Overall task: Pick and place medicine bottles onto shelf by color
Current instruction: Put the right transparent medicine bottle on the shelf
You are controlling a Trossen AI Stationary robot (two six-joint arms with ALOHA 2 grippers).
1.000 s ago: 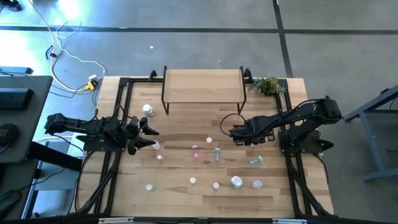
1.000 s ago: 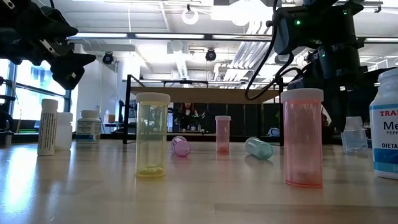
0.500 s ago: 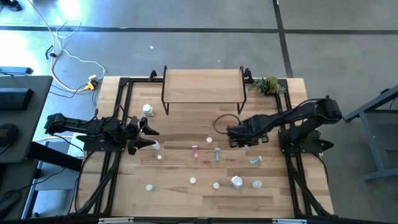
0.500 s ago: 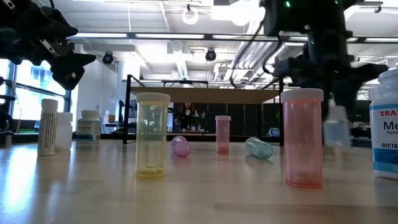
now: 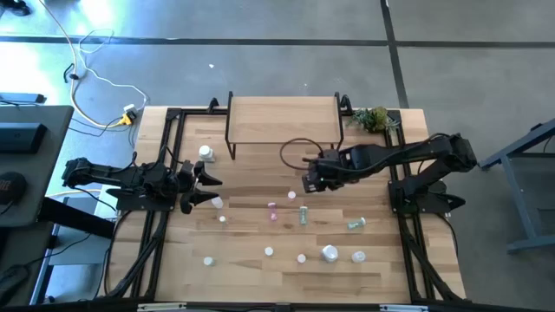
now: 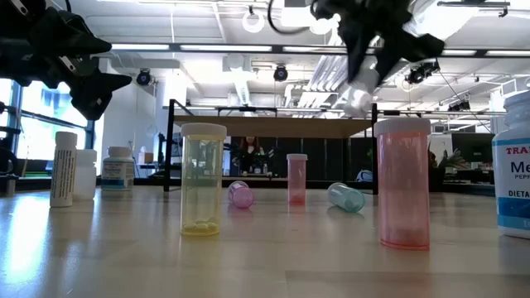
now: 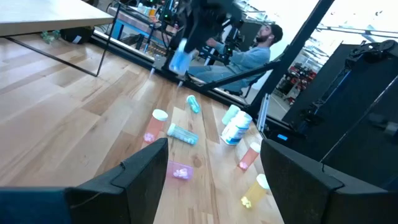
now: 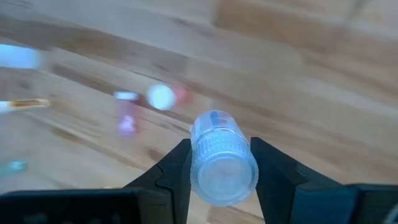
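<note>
Pale-blue plastic is seen clamped between the fingers of the right gripper [image 8: 217, 165] in the right wrist view: a small clear bottle [image 8: 221, 158], cap toward the camera, is held well above the desk [image 8: 311, 37]. The grip across the bottle's body looks chosen so that it can be carried without slipping.

From the high view, the right gripper [image 5: 314, 176] is found stretched out just in front of the shelf [image 5: 282, 120], which is bare on top; a delivery onto it is judged to be under way. The left gripper [image 5: 204, 186] is parked at the left side, its fingers spread apart, nothing held. Loose bottles are scattered across the middle of the desk [image 5: 251, 286], and a plant sprig [image 5: 373, 118] lies beside the shelf's right end.

In the low view, the carried bottle [image 6: 358, 93] is seen raised at about shelf-top height. A yellow vial [image 6: 203, 178] and a tall pink vial [image 6: 403, 182] stand below, clear of the path.

In the left wrist view, the open fingers [image 7: 134, 180] frame the scattered bottles; a seated person is seen beyond the desk.
</note>
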